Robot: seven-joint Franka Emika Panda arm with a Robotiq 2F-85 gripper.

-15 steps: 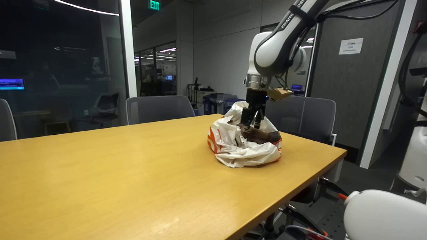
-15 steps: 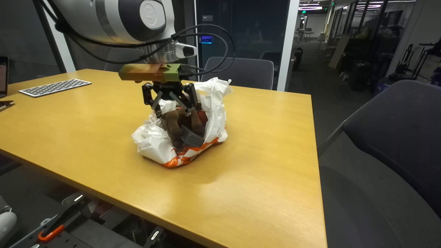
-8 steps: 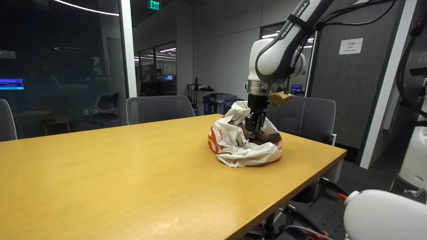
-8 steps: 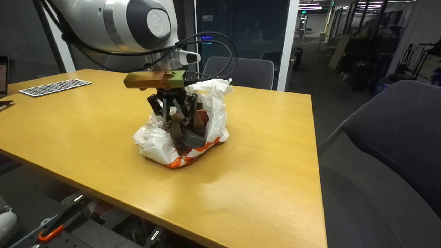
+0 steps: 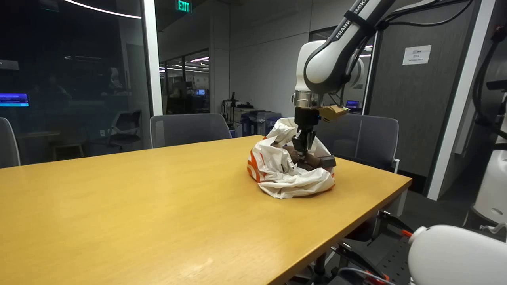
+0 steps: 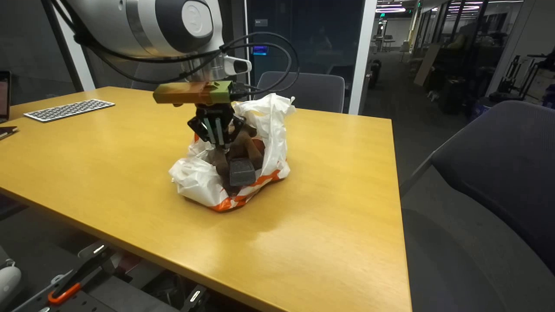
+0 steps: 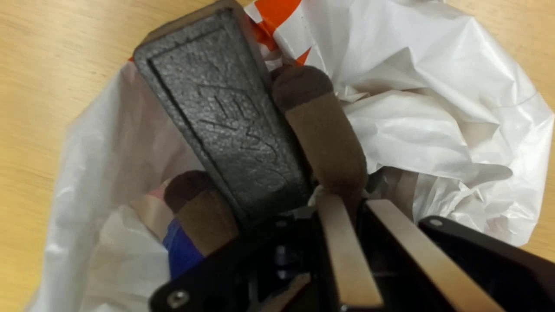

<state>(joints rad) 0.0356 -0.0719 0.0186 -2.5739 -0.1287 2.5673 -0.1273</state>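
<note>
A crumpled white plastic bag (image 5: 273, 174) with orange print sits on the table, its mouth spread wide. Inside lies a brown plush toy with limbs showing; one limb (image 7: 327, 138) has a darker tip and runs back between the fingers. My gripper (image 7: 342, 198) reaches down into the bag mouth, shut on that limb. In both exterior views the gripper (image 5: 302, 152) (image 6: 222, 146) points straight down over the toy. Beside the limb rests a dark grey block (image 7: 225, 112) (image 6: 242, 172) with carved marks. Something blue (image 7: 182, 251) shows by another limb.
The bag stands near the end of a yellow wooden table (image 5: 158, 206). A keyboard (image 6: 69, 110) and part of a laptop (image 6: 4, 97) lie at the table's far side in an exterior view. Grey chairs (image 5: 190, 130) (image 6: 498, 164) stand around it.
The gripper came down into the bag, its jaws closed around the brown limb, and it has risen slightly. The dark block has tipped, and the bag's top edge has lifted a little.
</note>
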